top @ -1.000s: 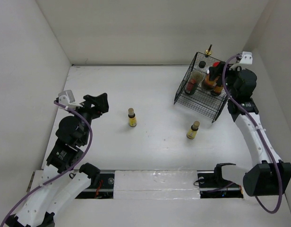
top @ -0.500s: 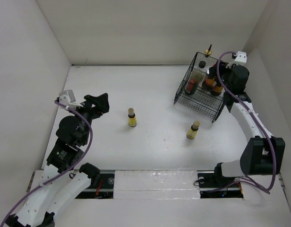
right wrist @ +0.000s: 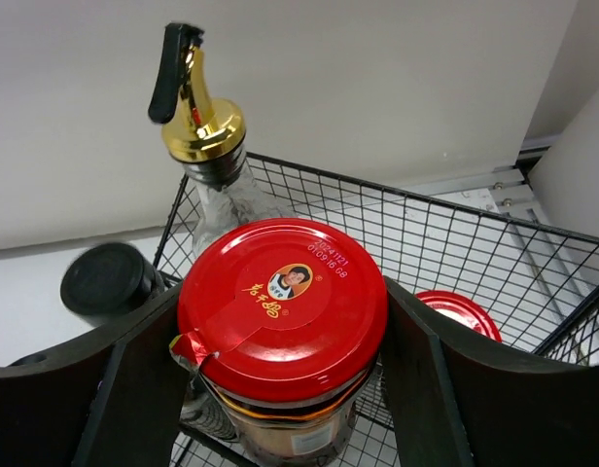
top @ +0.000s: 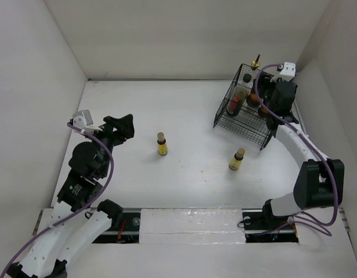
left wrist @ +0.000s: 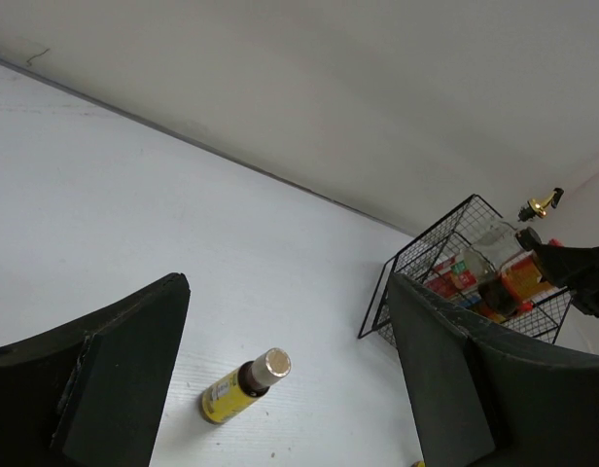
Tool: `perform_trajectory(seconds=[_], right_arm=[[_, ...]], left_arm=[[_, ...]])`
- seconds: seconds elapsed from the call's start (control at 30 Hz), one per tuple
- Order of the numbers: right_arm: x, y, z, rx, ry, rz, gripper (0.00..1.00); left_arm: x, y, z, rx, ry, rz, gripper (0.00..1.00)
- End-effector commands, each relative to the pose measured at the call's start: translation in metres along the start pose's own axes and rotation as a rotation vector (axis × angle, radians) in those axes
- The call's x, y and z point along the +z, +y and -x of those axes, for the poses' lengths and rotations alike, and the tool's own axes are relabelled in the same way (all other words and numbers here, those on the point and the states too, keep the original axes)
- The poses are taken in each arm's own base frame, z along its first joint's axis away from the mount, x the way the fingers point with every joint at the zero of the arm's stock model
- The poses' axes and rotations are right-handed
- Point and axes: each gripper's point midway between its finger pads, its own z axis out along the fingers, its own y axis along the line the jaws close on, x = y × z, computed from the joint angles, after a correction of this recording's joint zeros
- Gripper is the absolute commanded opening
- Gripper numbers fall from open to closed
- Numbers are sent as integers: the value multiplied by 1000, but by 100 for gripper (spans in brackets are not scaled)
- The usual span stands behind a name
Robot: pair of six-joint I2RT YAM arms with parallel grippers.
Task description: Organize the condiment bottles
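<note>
My right gripper [top: 263,99] is shut on a red-lidded dark jar [right wrist: 280,297], its fingers [right wrist: 134,389] on both sides, held inside the black wire basket [top: 246,123]. A second red-lidded jar [right wrist: 460,313] stands lower at the right. The tall clear gold-spouted bottle [right wrist: 197,122] stands just behind, a black-capped container [right wrist: 110,282] to the left. A reddish-labelled jar [top: 233,106] is in the basket's near left. Two small yellow bottles [top: 161,144] [top: 237,159] stand on the table. My left gripper [top: 124,124] is open and empty, well left of the nearer yellow bottle [left wrist: 243,387].
The basket [left wrist: 416,282] stands at the back right, near the right wall. White walls close in the table on the left, back and right. The arm bases and a black rail lie along the near edge.
My right gripper has moved back and left over the basket with the red-lidded jar in it. The left arm and the yellow bottles have not moved.
</note>
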Motion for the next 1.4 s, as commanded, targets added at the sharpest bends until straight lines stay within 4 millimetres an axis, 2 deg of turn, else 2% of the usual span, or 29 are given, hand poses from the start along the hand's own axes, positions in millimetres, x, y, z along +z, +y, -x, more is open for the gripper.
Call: perform_trajectory(seconds=[0.0, 0.03, 0.07, 0.2, 0.37, 0.4, 0.67, 0.83, 0.9, 0.97, 1.07, 1.23, 1.3, 1.37], right_arm=[[-3, 14, 68, 16, -282, 2, 44], [-4, 15, 62, 18, -276, -5, 44], [-2, 10, 45, 13, -244, -23, 44], [-1, 14, 16, 11, -203, -34, 44], [-2, 12, -3, 25, -168, -54, 44], [-3, 18, -4, 26, -166, -42, 47], [-2, 14, -50, 77, -48, -58, 70], [-4, 12, -63, 76, 0, -67, 76], [-7, 15, -53, 88, -10, -56, 79], [-10, 14, -53, 85, 3, -59, 86], [-19, 17, -33, 100, -19, -45, 92], [-44, 25, 19, 117, -86, -3, 95], [-58, 40, 16, 154, -49, 50, 93], [-83, 49, 8, 173, -15, 87, 75]], left_arm=[[0, -11, 13, -18, -35, -35, 79], [0, -11, 13, -18, -35, -35, 79], [0, -11, 13, -18, -35, -35, 79], [2, -10, 10, -13, -26, -30, 79], [2, -12, 9, -13, -21, -39, 79], [2, -12, 9, -13, -21, -39, 79], [2, -13, 8, -13, -16, -47, 79], [2, -13, 8, -13, -16, -47, 79], [2, -13, 8, -13, -16, -47, 79], [0, -15, 10, -16, -19, -59, 79], [0, -15, 10, -16, -19, -59, 79], [0, -15, 10, -16, -19, -59, 79], [0, -15, 10, -16, -19, -59, 79], [0, -15, 10, -16, -19, -59, 79]])
